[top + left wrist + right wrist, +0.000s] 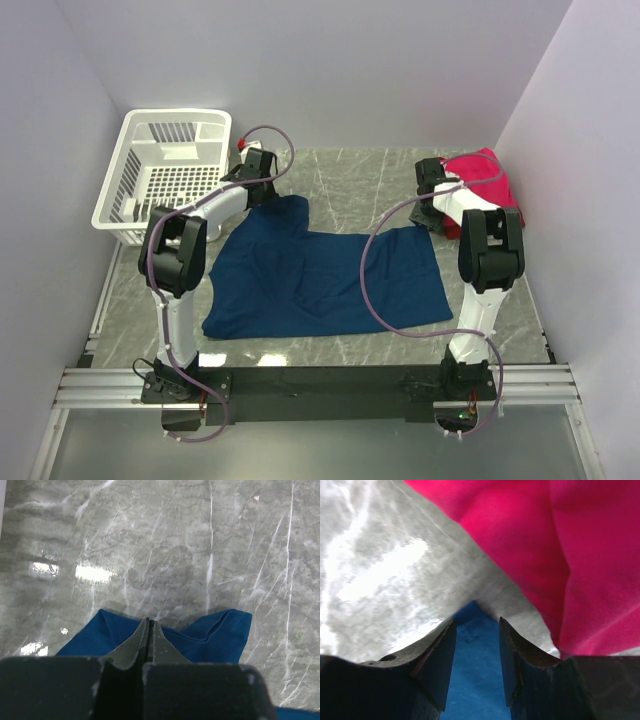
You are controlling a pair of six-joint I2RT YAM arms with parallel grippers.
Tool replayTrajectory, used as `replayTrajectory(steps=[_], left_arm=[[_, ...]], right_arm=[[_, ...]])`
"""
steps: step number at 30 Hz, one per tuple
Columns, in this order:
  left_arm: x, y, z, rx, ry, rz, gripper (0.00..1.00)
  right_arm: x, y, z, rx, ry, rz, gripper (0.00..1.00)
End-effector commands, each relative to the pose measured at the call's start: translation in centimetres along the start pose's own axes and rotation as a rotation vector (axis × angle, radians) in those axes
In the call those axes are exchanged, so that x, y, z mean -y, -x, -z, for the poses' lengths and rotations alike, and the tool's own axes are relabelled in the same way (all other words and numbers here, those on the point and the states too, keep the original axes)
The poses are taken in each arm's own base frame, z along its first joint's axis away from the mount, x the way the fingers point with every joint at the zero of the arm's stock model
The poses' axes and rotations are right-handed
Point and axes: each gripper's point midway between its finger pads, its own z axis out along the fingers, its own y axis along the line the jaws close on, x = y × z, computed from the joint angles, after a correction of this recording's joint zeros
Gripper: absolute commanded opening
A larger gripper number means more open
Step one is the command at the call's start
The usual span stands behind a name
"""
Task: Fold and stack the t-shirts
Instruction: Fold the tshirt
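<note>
The navy blue t-shirt [320,275] lies spread flat in the middle of the table, with no print showing. My left gripper [258,188] is at its far left corner. In the left wrist view the gripper [148,621] is shut, pinching the edge of the blue cloth [210,635]. My right gripper [432,205] is at the shirt's far right corner. In the right wrist view it [476,621] is open, with the blue corner [475,670] between its jaws. The folded pinkish-red shirt [482,175] lies just beyond it and also shows in the right wrist view [545,540].
A white slotted basket [175,117] stands at the back left, close to my left arm. Walls close in the table on the left, back and right. A darker red edge [452,230] shows under the pinkish-red shirt.
</note>
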Motion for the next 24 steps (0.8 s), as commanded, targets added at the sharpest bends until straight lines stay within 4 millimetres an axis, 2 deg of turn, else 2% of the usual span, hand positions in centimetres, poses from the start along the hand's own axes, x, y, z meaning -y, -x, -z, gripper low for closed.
replayTrajectory(steps=[1,4,13,16,19,20,21,24], left_arm=[[0.8,2.3,2.1,0.051,-0.041,0.036,0.00],[0.7,2.4,2.4,0.057,-0.040,0.034,0.00],[0.8,2.7,2.9,0.062,-0.048,0.032,0.00],[0.7,2.7,3.0,0.062,-0.046,0.030,0.00],[0.5,3.0,3.3,0.070,-0.041,0.028,0.00],[0.5,2.9,3.3,0.069,-0.040,0.027,0.00],[0.5,2.9,3.5,0.069,-0.042,0.027,0.00],[0.6,3.1,3.9,0.075,-0.052,0.032,0.00]], right_arm=[[-1.4,1.1,0.3,0.013,0.037,-0.033,0.47],[-2.0,0.9,0.2,0.004,0.059,-0.047,0.45],[-0.8,0.0,0.0,-0.020,0.013,-0.049,0.42],[-0.7,-0.2,0.1,-0.022,0.021,-0.047,0.34],[-0.5,-0.4,0.0,-0.026,0.020,-0.046,0.13],[-0.5,-0.4,0.0,-0.025,0.022,-0.045,0.03],[-0.3,-0.5,0.0,-0.027,0.018,-0.040,0.00],[-0.3,-0.4,0.7,-0.014,0.037,-0.035,0.00]])
